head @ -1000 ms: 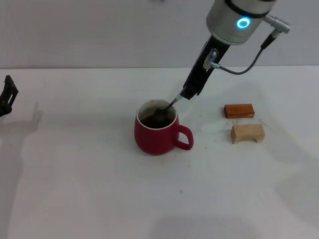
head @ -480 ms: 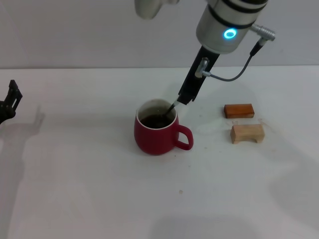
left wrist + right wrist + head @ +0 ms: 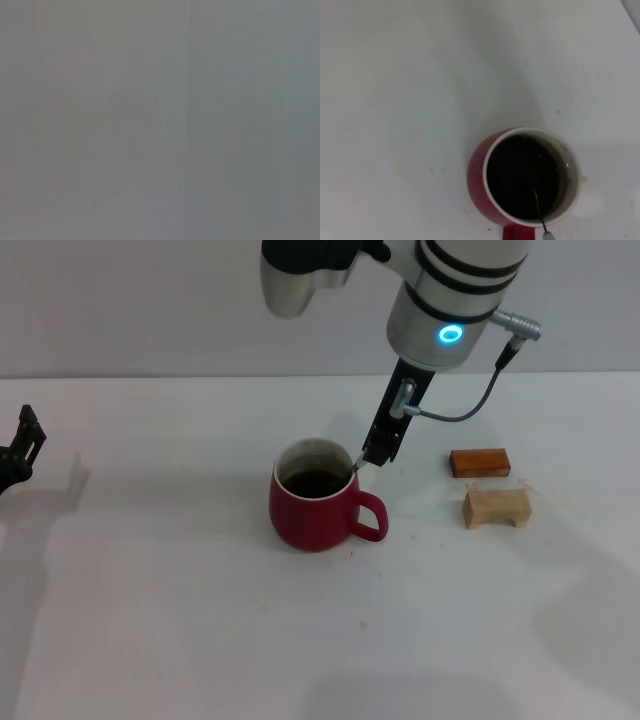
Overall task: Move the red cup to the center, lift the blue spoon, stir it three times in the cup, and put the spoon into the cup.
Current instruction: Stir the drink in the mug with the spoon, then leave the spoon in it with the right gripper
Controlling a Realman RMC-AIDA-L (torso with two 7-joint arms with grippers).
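Observation:
The red cup [image 3: 310,522] stands mid-table with its handle pointing right and dark liquid inside. My right gripper [image 3: 378,453] hangs just above the cup's right rim, shut on the blue spoon [image 3: 356,468]. Only the spoon's thin metal neck shows, slanting down into the liquid, while its bowl is sunk out of sight. From the right wrist view I look down into the red cup [image 3: 479,175], where the spoon's neck [image 3: 538,210] runs along the inner wall near the handle. My left gripper [image 3: 20,445] is parked at the far left edge.
Two small wooden blocks lie right of the cup: a reddish-brown one [image 3: 479,462] and a pale one [image 3: 496,508] in front of it. The white table [image 3: 150,600] spreads around them. The left wrist view is plain grey.
My right gripper has dropped lower and closer to the cup's right rim. The spoon has swung from the cup's middle to its right side and stands steeper. The wrist became more upright.

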